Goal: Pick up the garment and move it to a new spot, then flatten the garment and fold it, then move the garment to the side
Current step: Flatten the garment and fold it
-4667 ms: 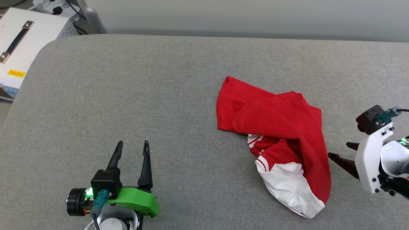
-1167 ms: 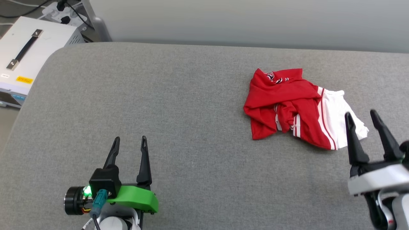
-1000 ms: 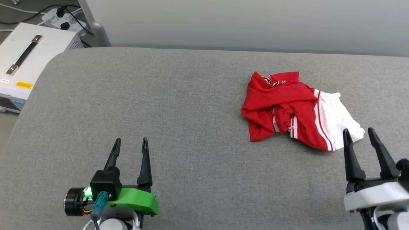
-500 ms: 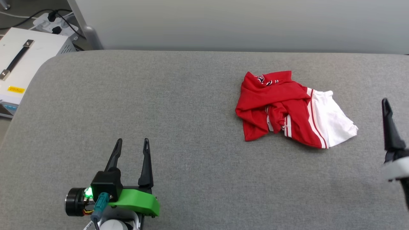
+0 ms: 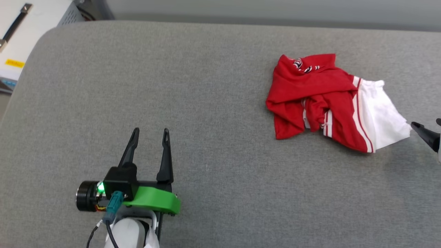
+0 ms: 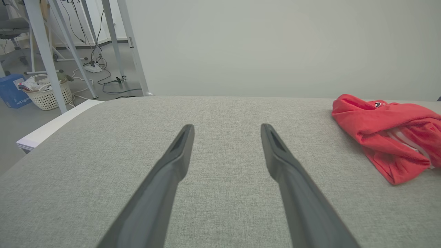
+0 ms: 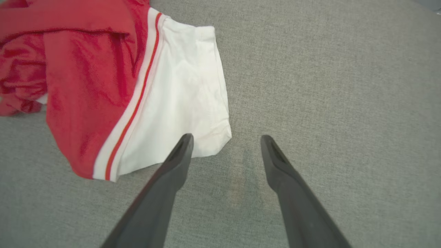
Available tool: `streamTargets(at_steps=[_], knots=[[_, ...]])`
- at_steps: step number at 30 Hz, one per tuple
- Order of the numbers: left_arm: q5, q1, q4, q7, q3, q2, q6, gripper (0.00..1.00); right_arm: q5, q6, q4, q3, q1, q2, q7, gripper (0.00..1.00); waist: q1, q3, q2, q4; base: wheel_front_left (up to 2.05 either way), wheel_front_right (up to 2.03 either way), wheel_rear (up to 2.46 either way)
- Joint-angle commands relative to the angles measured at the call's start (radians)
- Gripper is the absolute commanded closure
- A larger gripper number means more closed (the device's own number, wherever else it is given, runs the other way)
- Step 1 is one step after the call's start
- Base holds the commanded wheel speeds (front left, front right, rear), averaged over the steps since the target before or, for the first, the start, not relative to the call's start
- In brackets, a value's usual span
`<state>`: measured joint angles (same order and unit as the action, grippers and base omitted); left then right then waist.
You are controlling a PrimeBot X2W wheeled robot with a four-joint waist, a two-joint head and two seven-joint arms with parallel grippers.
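garment (image 5: 310, 89): crumpled on the grey counter (image 5: 220, 69), far right, white sleeve (image 7: 182, 93) splayed toward my right side | my right tool (image 7: 226, 136): spread, empty, tips just beside the sleeve's corner | my left tool (image 5: 151, 130): spread, empty, well apart from garment

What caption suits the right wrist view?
Open right gripper poised beside the crumpled red garment, one fingertip at the corner of its white sleeve.

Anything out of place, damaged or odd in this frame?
Only the garment: it lies bunched and twisted on the grey surface, one white sleeve splayed toward the open right hand. No damage or spill visible.
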<state>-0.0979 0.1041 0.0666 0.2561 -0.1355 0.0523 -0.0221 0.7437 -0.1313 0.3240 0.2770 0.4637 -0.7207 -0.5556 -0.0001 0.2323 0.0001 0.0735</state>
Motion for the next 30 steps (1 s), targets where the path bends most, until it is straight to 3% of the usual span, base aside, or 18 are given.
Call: streamTargets(at_steps=[1,7,13,14,15,20,25,30], knots=[[-0.007,0.029,-0.005,0.006,-0.007,-0.002,-0.007,0.00,0.019,0.001,0.028,0.010,0.039,-0.001,-0.019,0.00,0.0001,0.068,-0.0001,0.035,0.00,0.00,0.00],[-0.016,0.076,-0.008,0.006,-0.028,-0.002,-0.019,0.00,0.026,0.001,0.159,0.067,0.113,0.031,-0.011,0.00,0.0001,0.139,-0.0001,0.065,0.00,0.00,0.00],[-0.020,0.078,-0.001,0.006,-0.023,-0.002,-0.033,0.00,0.082,0.001,0.223,0.158,0.089,0.071,0.008,0.00,0.0001,0.135,-0.0001,0.055,0.00,0.00,0.00],[-0.020,0.073,0.002,0.006,-0.018,-0.002,-0.034,0.00,0.084,0.001,0.219,0.171,0.088,0.064,0.034,0.64,0.0001,0.127,-0.0001,0.047,0.00,0.00,0.00],[-0.020,0.069,0.005,0.006,-0.017,-0.002,-0.034,0.00,0.084,0.001,0.211,0.184,0.088,0.055,0.059,1.00,0.0001,0.120,-0.0001,0.042,0.00,0.00,0.00],[-0.016,0.039,0.022,0.006,-0.004,-0.002,-0.027,0.00,0.207,0.001,0.113,0.154,0.024,-0.051,0.231,1.00,0.0001,0.040,-0.0001,-0.002,0.00,0.00,0.00],[-0.008,0.016,0.020,0.006,0.005,-0.002,-0.019,0.00,0.312,0.001,0.093,0.083,-0.107,-0.162,0.227,1.00,0.0001,0.015,-0.0001,-0.023,0.00,0.00,0.00],[0.000,0.016,0.019,0.006,0.009,-0.002,-0.008,0.00,0.357,0.001,0.172,0.029,-0.200,-0.185,0.217,1.00,0.0001,0.020,-0.0001,-0.022,0.00,0.00,0.00]])
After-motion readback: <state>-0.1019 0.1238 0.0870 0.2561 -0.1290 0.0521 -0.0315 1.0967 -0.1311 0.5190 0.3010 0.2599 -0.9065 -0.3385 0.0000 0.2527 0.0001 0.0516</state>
